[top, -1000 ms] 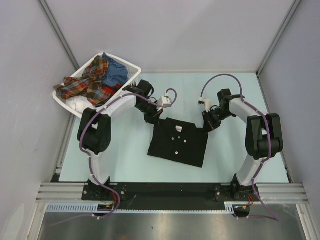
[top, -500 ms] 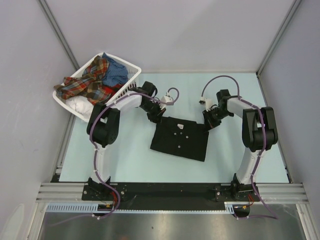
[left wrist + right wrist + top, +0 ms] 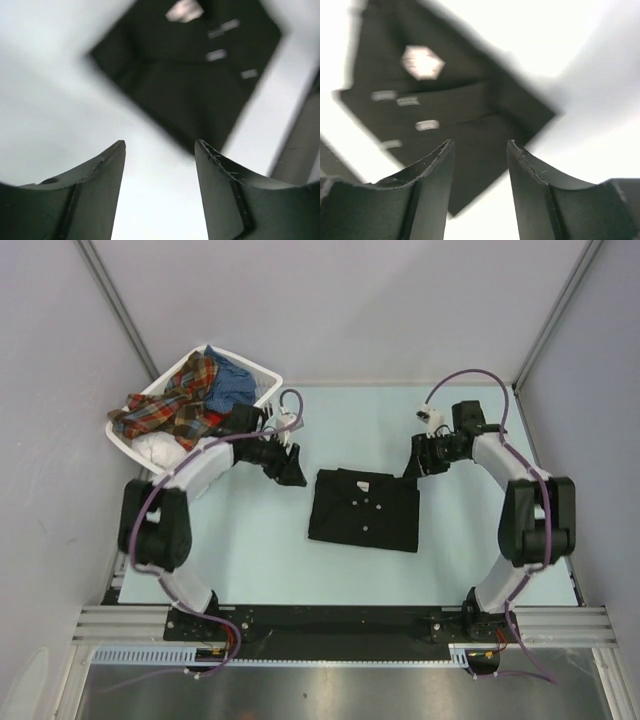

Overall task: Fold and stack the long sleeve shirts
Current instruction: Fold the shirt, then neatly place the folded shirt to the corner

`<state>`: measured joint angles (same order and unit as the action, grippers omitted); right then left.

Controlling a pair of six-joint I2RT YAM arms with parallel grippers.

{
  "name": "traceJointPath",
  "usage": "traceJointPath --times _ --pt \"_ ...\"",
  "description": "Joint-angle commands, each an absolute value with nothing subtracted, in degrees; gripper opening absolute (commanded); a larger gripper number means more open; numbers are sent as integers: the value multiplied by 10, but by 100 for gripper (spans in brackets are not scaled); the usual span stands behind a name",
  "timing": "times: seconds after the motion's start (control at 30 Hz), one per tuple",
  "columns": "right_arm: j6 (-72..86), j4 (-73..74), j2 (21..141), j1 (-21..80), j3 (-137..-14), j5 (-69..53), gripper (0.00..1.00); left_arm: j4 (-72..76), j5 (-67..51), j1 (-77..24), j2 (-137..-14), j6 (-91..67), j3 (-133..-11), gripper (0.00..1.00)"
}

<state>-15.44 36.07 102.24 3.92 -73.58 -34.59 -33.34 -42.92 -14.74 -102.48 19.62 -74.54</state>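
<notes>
Top external view, left to right. A white slatted basket [image 3: 125, 437] sits at the upper left of the frame, at the far left corner of the pale counter [image 3: 250, 540]. It holds a red-orange plaid shirt [image 3: 172, 405] draped over its near rim, a blue garment [image 3: 232, 388] at its far end, and a white garment [image 3: 158, 450] low at its near side.

The left gripper [image 3: 293, 474] hangs over bare counter just right of the basket and left of the black shirt [image 3: 364, 510], apart from both. The black shirt lies at centre frame, folded into a flat rectangle with the collar at its far edge and pale buttons showing down the placket. The right gripper [image 3: 413, 466] is near the shirt's upper right corner.

Left wrist view: the left gripper [image 3: 160, 145] is spread, with only pale counter between its fingers. The black shirt [image 3: 190, 75] lies blurred in the upper half of the frame, well clear of the fingertips.

Right wrist view: the right gripper [image 3: 480, 142] is likewise spread and holds nothing. The black shirt [image 3: 455, 115] lies blurred beyond it, one corner pointing to the right of the frame.
</notes>
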Motion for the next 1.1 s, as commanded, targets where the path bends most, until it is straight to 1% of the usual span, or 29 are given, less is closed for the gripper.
traceJointPath --times 0.0,0.03,0.07,0.1,0.13,0.2,0.23,0.27,0.37,0.47,0.53,0.63,0.67,0.7,0.73,0.77,0.8,0.83,0.87,0.9,0.93,0.97,1.0,1.03,1.07 --pt "-36 330 913 68 -655 -505 52 -263 -593 -214 -919 58 -634 64" --pt "-19 321 904 77 -635 -555 51 -237 -608 -241 -912 14 -609 64" --pt "13 309 903 86 -616 -573 50 -210 -621 -253 -911 2 -567 65" --pt "29 283 903 107 -572 -590 49 -151 -630 -265 -917 -25 -551 65" --pt "39 268 910 117 -553 -620 49 -126 -635 -287 -941 -51 -540 65" --pt "31 256 929 140 -520 -620 46 -93 -638 -301 -986 -59 -548 64" --pt "19 262 960 143 -515 -623 46 -91 -634 -305 -1009 -59 -558 63" --pt "2 277 978 143 -516 -621 45 -87 -624 -301 -1052 -62 -575 63" --pt "-50 323 1069 117 -544 -607 42 -67 -594 -264 -1112 -88 -566 62" --pt "-57 324 1133 75 -575 -579 41 -65 -583 -216 -1145 -103 -536 61" --pt "-47 319 1145 53 -600 -559 41 -62 -584 -185 -1146 -106 -513 61" --pt "-47 330 1134 41 -620 -554 41 -63 -595 -170 -1100 -81 -490 62" --pt "-53 353 1110 41 -625 -556 41 -84 -597 -169 -1080 -64 -489 62" --pt "-61 366 1091 37 -624 -569 42 -99 -595 -170 -1032 -22 -489 63" --pt "-60 382 1071 25 -620 -578 42 -134 -572 -171 -1006 -1 -495 63" --pt "-54 381 1018 12 -594 -590 43 -151 -553 -173 -979 53 -499 64" --pt "-38 372 991 4 -573 -601 44 -162 -528 -184 -922 76 -504 64" --pt "-3 344 964 -40 -551 -601 44 -177 -457 -197 -898 97 -516 64" --pt "29 325 934 -60 -500 -597 47 -178 -418 -217 -874 144 -520 64" --pt "58 302 887 -81 -476 -580 49 -181 -364 -286 -857 169 -526 64" --pt "115 255 863 -104 -446 -578 51 -178 -316 -329 -838 193 -540 64" --pt "138 234 844 -141 -425 -566 59 -169 -227 -373 -836 232 -543 64" --pt "153 218 816 -158 -395 -559 64 -161 -186 -461 -839 250 -550 64" --pt "175 209 810 -170 -388 -546 66 -144 -156 -500 -862 269 -567 64" --pt "178 209 806 -183 -384 -533 67 -130 -100 -563 -874 296 -575 63"
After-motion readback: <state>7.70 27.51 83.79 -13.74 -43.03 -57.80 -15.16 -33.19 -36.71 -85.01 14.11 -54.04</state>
